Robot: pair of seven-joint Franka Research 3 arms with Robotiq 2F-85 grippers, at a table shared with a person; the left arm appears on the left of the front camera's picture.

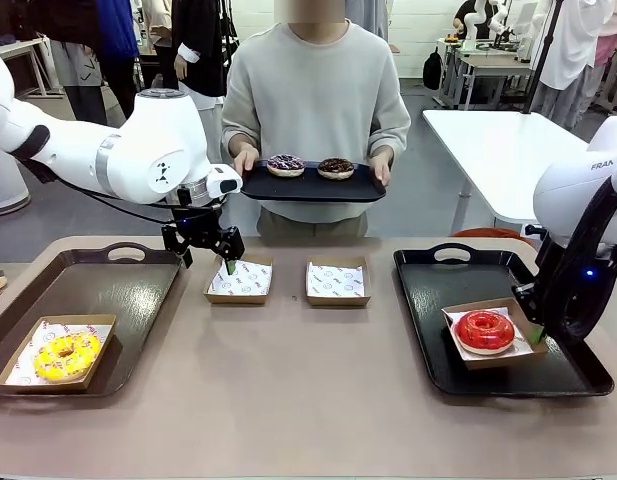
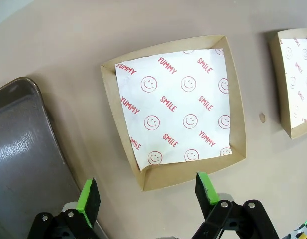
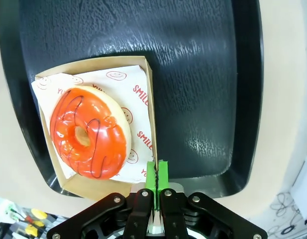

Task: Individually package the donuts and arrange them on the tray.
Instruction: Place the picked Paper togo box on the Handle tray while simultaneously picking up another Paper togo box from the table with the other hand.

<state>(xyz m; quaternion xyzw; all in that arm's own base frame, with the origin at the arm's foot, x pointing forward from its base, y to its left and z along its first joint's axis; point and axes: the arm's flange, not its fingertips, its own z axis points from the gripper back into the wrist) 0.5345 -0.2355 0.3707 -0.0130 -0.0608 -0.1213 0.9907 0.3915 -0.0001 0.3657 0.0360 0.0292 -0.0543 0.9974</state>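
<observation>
Right claw (image 3: 157,172) clamped on the red donut's box (image 3: 149,89); left claw (image 2: 148,191), apart above an empty box (image 2: 178,112), should next pinch its rim.

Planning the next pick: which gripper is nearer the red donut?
Right. The right gripper pinches the red donut's box; the left gripper hovers by an empty box far off.

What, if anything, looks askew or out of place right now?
Nothing is spilled or damaged. The box holding the red donut sits turned askew to the edges of the right tray. A corner of its paper liner pokes over the rim, and the right jaws are shut on its wall.
</observation>
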